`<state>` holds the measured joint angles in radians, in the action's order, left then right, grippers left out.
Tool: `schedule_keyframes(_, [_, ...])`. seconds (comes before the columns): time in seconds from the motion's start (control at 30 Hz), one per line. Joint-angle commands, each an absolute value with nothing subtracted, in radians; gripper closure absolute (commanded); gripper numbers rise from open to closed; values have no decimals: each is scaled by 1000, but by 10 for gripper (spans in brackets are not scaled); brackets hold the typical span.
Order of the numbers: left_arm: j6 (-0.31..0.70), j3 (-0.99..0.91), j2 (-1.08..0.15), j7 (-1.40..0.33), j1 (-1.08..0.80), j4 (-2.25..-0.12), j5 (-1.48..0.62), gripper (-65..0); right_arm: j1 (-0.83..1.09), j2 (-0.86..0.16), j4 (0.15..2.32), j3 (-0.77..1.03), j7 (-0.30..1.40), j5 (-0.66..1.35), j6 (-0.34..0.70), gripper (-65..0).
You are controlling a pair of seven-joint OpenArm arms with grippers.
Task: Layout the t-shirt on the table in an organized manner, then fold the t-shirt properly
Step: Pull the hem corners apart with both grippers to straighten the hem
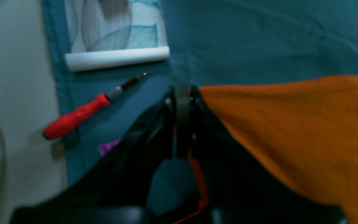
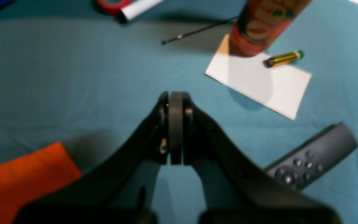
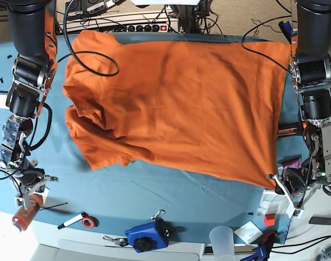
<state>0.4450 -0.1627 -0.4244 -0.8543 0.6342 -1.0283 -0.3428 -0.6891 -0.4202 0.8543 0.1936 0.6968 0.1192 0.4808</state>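
Most of your blue-teal surface [image 3: 154,196] is covered by the orange t-shirt [image 3: 181,103], spread fairly flat with its left side bunched and wrinkled. Your left hand [image 1: 183,91] is clamped on a corner of the t-shirt near a red-handled screwdriver [image 1: 79,113], while your right hand [image 2: 176,99] is closed on nothing above bare cloth, near a white card [image 2: 259,81] and a dark remote [image 2: 312,158]
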Motion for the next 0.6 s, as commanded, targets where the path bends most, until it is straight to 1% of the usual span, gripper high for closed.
schedule_keyframes(0.0, [442, -166, -448, -830, 670, -1045, -351, 0, -723, -429, 870, 196, 690, 150, 493, 0])
schedule_keyframes(0.1, [443, -166, -450, -830, 670, -1044, -352, 0, -720, -429, 870, 196, 773, 208, 558, 0])
schedule_keyframes(0.2, [443, -166, -450, -841, 670, -1045, -373, 0, -720, -429, 870, 196, 915, 303, 682, 0])
schedule_keyframes(0.23, [446, -166, -450, -845, 670, -1044, -378, 0, -720, -429, 870, 196, 962, 344, 698, -8])
schedule_keyframes(0.33, [446, -166, -449, -845, 670, -1045, -378, 0, -720, -429, 870, 196, 1055, 438, 698, -178])
schedule_keyframes(0.37, [446, -166, -449, -845, 670, -1044, -378, 0, -720, -429, 870, 196, 1055, 448, 698, -208])
schedule_keyframes(0.47, [446, -166, -449, -846, 670, -1045, -378, 0, -712, -429, 870, 195, 993, 443, 698, -216])
schedule_keyframes(0.57, [446, -166, -449, -849, 670, -1044, -379, 0, -697, -428, 869, 158, 968, 419, 695, -216])
